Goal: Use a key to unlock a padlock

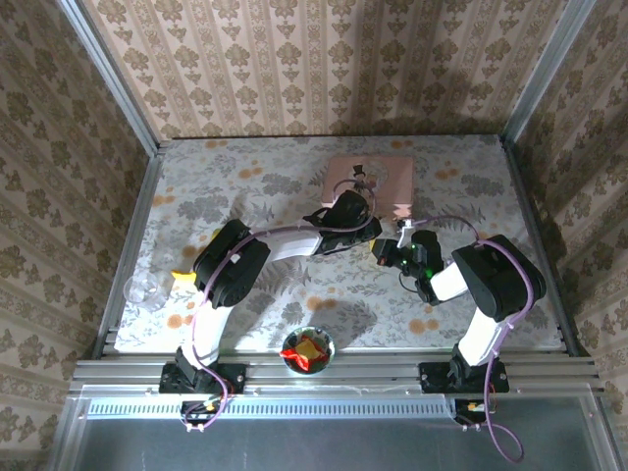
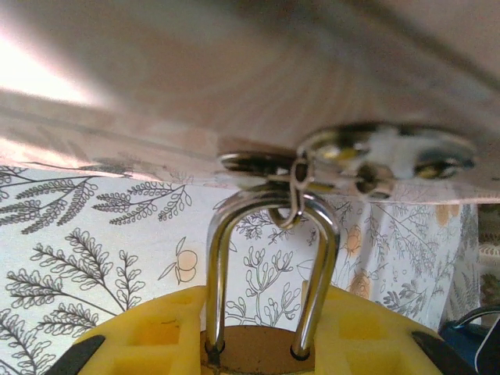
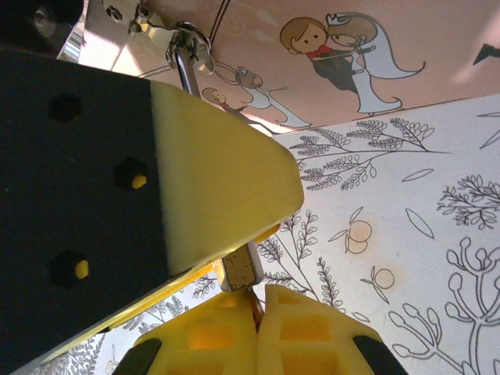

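Right wrist view, bottom edge: the right gripper (image 3: pixel 259 298) has its two yellow pads pressed together, and they nip a thin dark sliver, the key (image 3: pixel 254 305).
Key: its upper end meets the underside of the padlock (image 2: pixel 254 355); if it sits inside the keyhole, I cannot tell.
Near edge, top view: a small bowl (image 1: pixel 308 350) with red and yellow contents stands between the arm bases.
Left edge of the table (image 1: pixel 245 186): a clear cup (image 1: pixel 147 291), with a yellow piece (image 1: pixel 183 280) just beside it.
Left gripper (image 2: pixel 262 332): it is clamped on the padlock, one yellow pad at each side of the brass body.
Padlock: at the middle of the table, just in front of the pink tin box (image 1: pixel 371 182).
Shackle (image 2: pixel 269 258): upright, both legs go into the body, and the loop passes through the metal hasp (image 2: pixel 351 156) of the box.
Pink tin box: farthest, upper middle of the top view, with a cartoon bride and groom on its side.
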Tool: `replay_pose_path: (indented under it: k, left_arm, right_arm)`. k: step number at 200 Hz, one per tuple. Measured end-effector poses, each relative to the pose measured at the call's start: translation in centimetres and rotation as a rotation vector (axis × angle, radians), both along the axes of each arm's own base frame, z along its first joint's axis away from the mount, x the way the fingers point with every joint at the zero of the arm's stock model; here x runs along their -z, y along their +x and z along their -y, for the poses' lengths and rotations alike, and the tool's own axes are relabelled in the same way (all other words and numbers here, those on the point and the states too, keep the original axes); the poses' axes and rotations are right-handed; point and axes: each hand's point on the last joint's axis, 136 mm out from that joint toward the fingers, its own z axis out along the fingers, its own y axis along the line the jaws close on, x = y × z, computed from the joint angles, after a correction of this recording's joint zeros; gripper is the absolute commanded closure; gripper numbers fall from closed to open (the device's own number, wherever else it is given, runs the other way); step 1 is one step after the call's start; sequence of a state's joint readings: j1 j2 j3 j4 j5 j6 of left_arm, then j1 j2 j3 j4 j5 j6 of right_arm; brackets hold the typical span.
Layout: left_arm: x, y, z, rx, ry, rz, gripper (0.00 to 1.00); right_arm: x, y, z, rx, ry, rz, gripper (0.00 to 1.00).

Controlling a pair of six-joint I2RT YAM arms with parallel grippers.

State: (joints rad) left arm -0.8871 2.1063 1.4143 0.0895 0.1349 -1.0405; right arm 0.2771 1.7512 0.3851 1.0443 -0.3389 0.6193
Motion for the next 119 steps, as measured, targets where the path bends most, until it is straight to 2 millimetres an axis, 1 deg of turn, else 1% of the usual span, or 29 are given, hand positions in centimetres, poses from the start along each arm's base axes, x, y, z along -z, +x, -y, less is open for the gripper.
replay_pose_path:
  k: [41,52,69,93,106,119]
  left_arm:
    - [-0.1,0.0,0.1,-0.001,-0.017,-0.016,1.00]
    - [-0.3,0.0,0.3,-0.002,-0.029,-0.018,1.00]
    - [-0.6,-0.1,0.5,-0.002,-0.046,-0.025,1.00]
    - [-0.7,-0.3,0.7,0.007,-0.060,-0.035,1.00]
    - [-0.7,-0.3,0.8,0.008,-0.063,-0.040,1.00]
    - [-0.7,-0.3,0.8,0.005,-0.065,-0.044,1.00]
  right_arm:
    - [-0.3,-0.1,0.3,-0.011,-0.051,-0.022,1.00]
    - [-0.5,-0.2,0.5,-0.009,-0.071,-0.029,0.93]
    - [-0.8,-0.3,0.8,-0.007,-0.103,-0.039,0.87]
    - [-1.1,-0.5,1.3,-0.001,-0.143,-0.044,0.74]
    - [-1.1,-0.6,1.6,0.003,-0.157,-0.049,0.69]
    - [-1.1,-0.7,1.8,0.009,-0.171,-0.049,0.66]
